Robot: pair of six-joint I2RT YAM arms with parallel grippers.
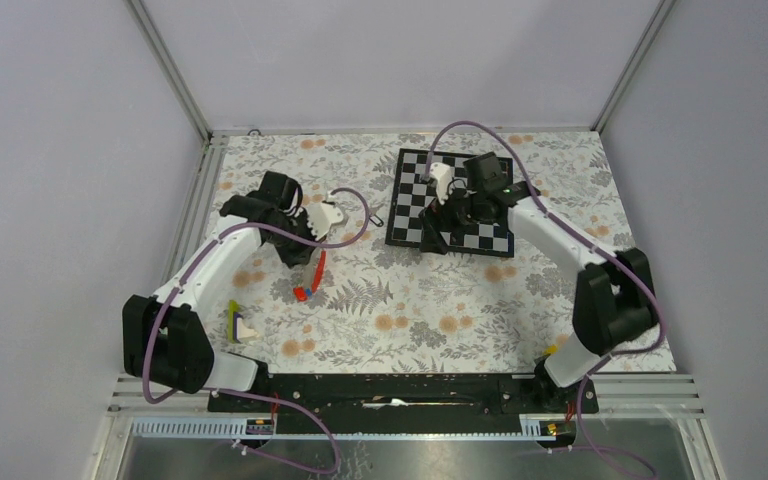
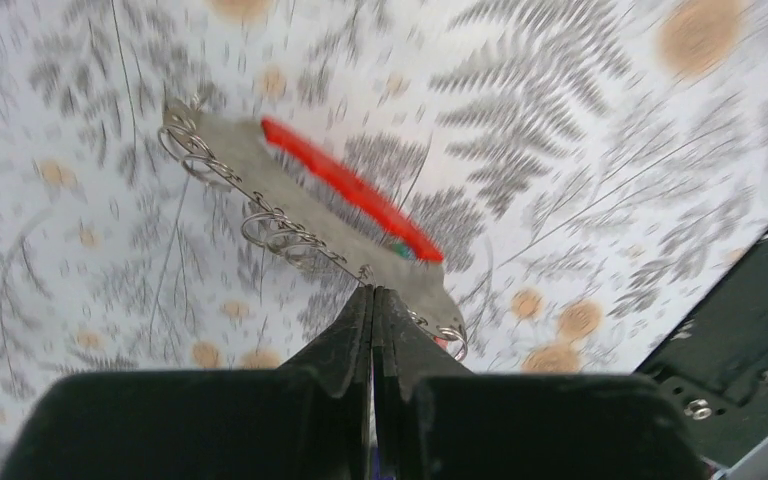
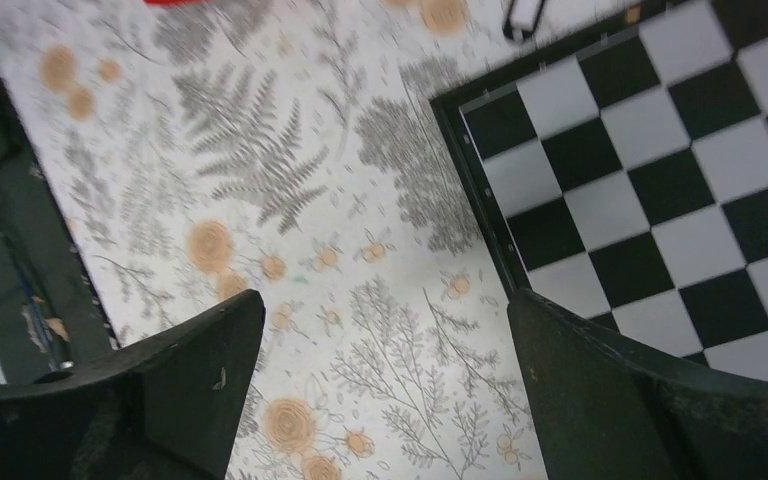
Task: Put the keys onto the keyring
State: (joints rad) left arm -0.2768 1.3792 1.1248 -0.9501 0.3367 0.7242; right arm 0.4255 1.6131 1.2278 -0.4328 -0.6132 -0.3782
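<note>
My left gripper [image 2: 373, 292] is shut on the edge of a flat grey metal piece [image 2: 260, 175] that carries several wire rings [image 2: 278, 234]. A long red tag [image 2: 350, 195] lies along it, with a speck of green [image 2: 398, 249] beside it. From above, the left gripper [image 1: 312, 258] holds this bunch over the cloth, and the red tag [image 1: 306, 285] hangs down with a bit of blue at its tip. A thin wire loop [image 1: 375, 218] lies on the cloth between the arms. My right gripper [image 3: 385, 330] is open and empty, high over the cloth by the checkerboard's edge [image 1: 432, 228].
A black-and-white checkerboard [image 1: 460, 160] lies at the back right and shows in the right wrist view [image 3: 660, 200]. A yellow-and-white block [image 1: 239, 323] sits near the left arm's base. A black rail [image 1: 400, 390] runs along the near edge.
</note>
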